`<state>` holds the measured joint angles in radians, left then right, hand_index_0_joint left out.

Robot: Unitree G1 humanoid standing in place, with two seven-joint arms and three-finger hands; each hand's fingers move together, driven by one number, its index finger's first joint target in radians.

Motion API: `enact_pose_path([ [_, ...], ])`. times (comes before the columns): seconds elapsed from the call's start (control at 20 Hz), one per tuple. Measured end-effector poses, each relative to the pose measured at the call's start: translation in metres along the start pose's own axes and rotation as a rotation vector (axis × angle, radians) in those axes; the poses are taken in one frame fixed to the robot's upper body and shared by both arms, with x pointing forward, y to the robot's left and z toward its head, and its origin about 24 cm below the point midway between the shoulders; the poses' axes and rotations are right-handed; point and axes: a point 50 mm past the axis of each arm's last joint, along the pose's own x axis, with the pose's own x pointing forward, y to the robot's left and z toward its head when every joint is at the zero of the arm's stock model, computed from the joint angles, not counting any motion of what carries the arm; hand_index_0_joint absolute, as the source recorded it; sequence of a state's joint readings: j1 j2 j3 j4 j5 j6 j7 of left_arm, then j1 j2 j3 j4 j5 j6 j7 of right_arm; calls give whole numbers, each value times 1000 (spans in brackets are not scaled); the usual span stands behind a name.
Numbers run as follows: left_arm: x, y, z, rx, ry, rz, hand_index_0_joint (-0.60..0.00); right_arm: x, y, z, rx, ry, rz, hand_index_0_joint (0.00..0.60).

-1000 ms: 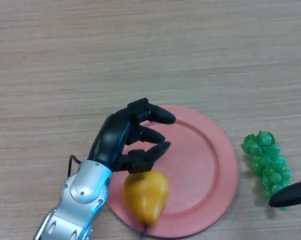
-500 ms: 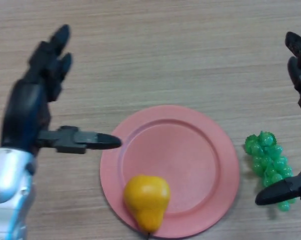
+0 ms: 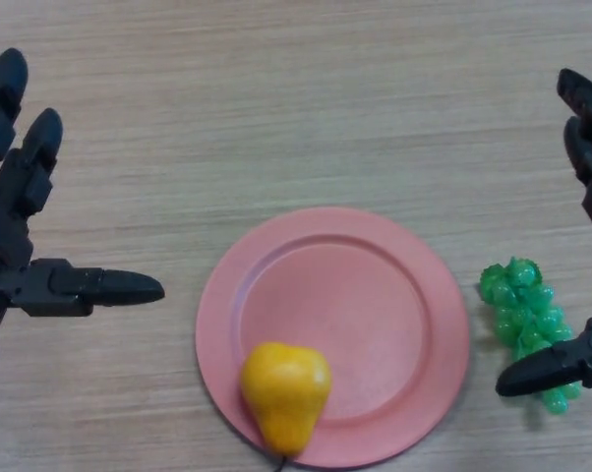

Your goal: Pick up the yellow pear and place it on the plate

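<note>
The yellow pear (image 3: 285,391) lies on the pink plate (image 3: 375,305), on its near-left part, with its narrow end over the near rim. The left hand (image 3: 21,246) is at the left edge, clear of the plate, fingers straight and thumb spread wide, holding nothing. The right hand (image 3: 588,147) shows only partly at the right edge and appears spread as well; its thumb overlaps the green grapes (image 3: 527,324) lying beside the plate on the wooden table (image 3: 296,98).

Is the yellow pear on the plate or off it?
On it: the yellow pear lies on the round pink plate's near edge, with neither hand touching it.
</note>
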<state>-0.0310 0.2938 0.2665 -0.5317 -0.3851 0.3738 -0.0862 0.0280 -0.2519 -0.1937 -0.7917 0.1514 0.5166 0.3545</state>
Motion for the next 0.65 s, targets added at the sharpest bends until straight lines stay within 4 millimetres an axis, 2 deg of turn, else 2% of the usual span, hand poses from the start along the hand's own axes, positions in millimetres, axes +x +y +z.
enact_pose_path([
  [0.3,-9,5,17,38,-54,32,0,1,3,0,14,-5,23,0],
  [0.65,-16,4,8,31,-15,21,0,2,16,5,19,-26,84,0],
])
